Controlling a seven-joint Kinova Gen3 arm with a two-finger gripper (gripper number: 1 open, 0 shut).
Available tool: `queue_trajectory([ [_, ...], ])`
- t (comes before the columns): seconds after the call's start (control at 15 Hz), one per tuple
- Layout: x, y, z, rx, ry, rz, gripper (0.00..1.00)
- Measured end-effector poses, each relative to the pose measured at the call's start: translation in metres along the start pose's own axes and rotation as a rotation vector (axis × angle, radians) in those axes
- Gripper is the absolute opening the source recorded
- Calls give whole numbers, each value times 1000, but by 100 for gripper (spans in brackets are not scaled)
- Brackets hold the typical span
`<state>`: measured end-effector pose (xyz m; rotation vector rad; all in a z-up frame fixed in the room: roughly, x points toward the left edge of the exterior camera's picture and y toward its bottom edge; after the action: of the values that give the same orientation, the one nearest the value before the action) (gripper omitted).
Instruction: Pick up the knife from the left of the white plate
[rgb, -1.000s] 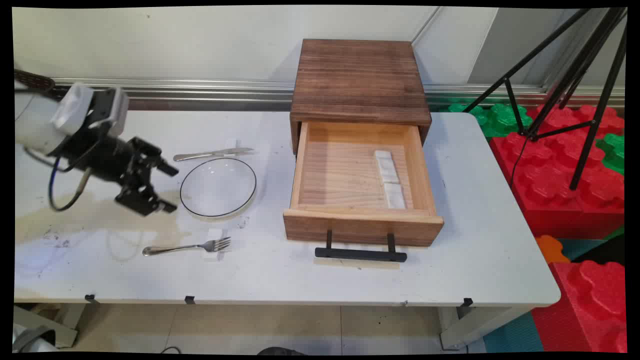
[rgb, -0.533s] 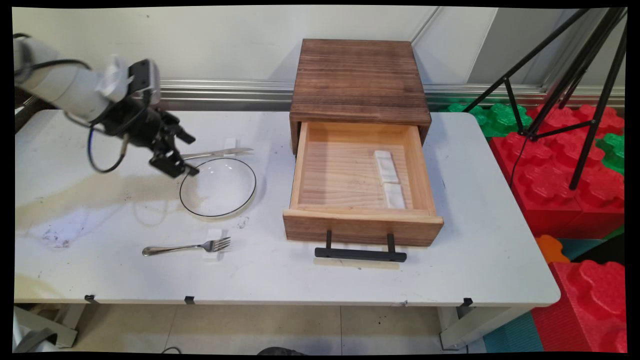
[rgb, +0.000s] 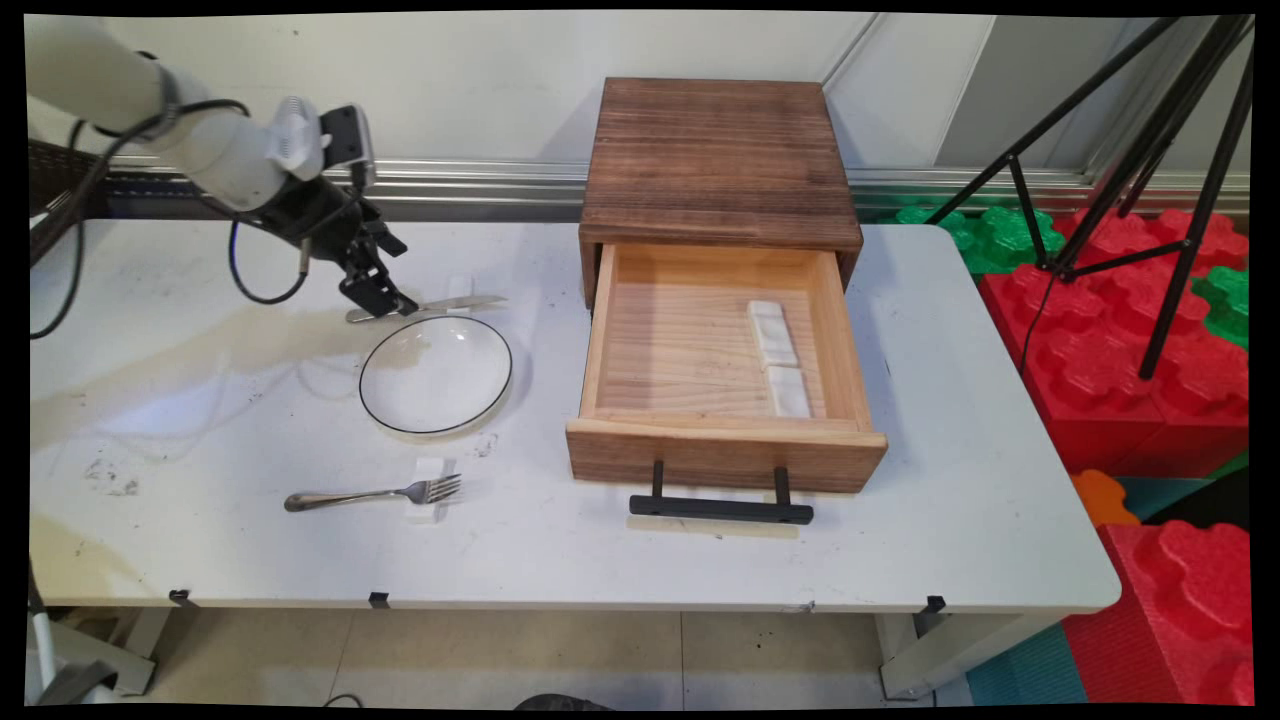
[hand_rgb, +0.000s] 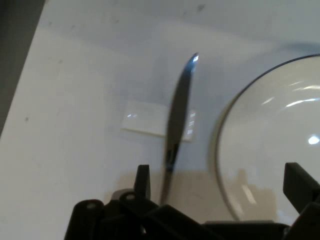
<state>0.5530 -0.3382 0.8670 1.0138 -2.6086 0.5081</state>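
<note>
Hand (rgb: 385, 285): fingers spread, grasping nothing, poised over the knife (rgb: 425, 308) handle.
Knife: flat on the tabletop (rgb: 200, 400), just behind the plate (rgb: 436, 375), blade on a white pad (hand_rgb: 145, 119).
Risk: fingers may strike the plate rim or skid the thin knife.

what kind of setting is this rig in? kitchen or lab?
Most likely a lab or test room, not a kitchen. The table holds a staged setup: plate, knife, fork and a standalone drawer box. Beside it are foam play blocks and a black tripod.
</note>
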Motion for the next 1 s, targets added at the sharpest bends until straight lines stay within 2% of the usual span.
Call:
queue_trajectory([
  [0.4,9,-37,41,30,-84,36,100],
  [1.0,15,-58,77,1,-135,86,100],
])
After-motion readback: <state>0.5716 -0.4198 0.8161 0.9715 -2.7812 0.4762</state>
